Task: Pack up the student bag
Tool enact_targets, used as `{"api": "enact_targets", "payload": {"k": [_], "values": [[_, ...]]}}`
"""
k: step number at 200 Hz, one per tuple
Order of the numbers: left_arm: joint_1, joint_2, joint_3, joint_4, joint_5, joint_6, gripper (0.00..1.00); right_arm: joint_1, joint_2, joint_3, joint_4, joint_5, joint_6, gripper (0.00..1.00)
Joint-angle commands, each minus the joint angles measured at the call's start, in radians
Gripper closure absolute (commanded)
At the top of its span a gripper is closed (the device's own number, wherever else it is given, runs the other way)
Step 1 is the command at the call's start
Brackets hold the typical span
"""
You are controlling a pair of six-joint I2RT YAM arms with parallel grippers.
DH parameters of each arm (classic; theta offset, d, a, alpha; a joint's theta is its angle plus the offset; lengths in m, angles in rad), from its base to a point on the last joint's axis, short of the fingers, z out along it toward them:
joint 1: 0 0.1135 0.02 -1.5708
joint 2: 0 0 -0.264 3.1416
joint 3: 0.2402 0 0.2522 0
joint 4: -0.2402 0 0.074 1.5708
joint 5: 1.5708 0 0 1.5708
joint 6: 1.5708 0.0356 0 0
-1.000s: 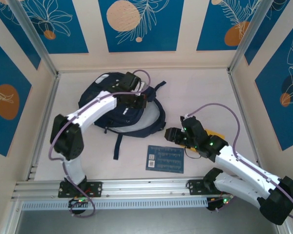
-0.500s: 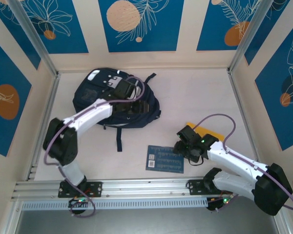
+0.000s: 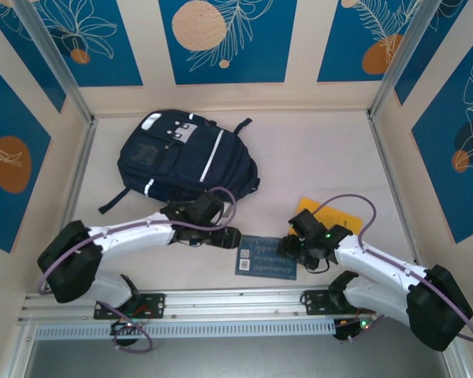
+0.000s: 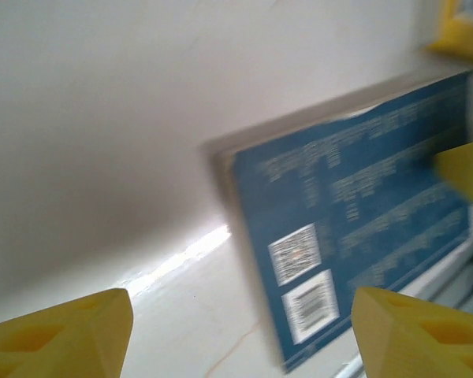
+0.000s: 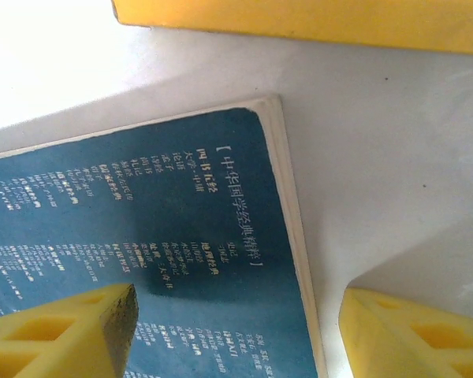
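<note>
The student bag (image 3: 181, 157), dark navy with white stripes, lies flat at the back left of the table. A blue book (image 3: 266, 257) lies at the front centre. My left gripper (image 3: 232, 236) hovers open just off the book's left edge; in the left wrist view the book (image 4: 363, 220) sits ahead between the yellow fingertips (image 4: 59, 335), blurred. My right gripper (image 3: 288, 246) is open at the book's right edge. In the right wrist view its jaws (image 5: 236, 331) straddle that edge of the book (image 5: 142, 236), one finger over the cover, one over bare table.
A yellow book (image 3: 325, 211) lies right of the blue one, partly under the right arm, and its edge (image 5: 299, 20) runs along the top of the right wrist view. The metal rail (image 3: 236, 303) borders the near table edge. Walls close the sides and back.
My left gripper opened and let go of the bag, which settled flat at back left. The left arm swung down to the blue book. The right gripper dropped to the book's right edge.
</note>
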Motion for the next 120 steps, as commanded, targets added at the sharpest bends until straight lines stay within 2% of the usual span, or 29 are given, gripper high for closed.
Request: {"api": "enact_targets", "payload": {"k": [1, 40, 120], "values": [[-0.014, 0.058, -0.015, 0.089, 0.039, -0.024, 0.29, 0.008, 0.011, -0.039, 0.204, -0.162, -0.01, 0.32], [-0.029, 0.134, -0.029, 0.16, 0.111, -0.045, 0.33, 0.009, 0.012, -0.039, 0.265, -0.238, -0.025, 0.35], [-0.037, 0.146, -0.013, 0.167, 0.143, -0.034, 0.4, 0.013, -0.034, 0.022, 0.245, -0.283, -0.084, 0.37]]}}
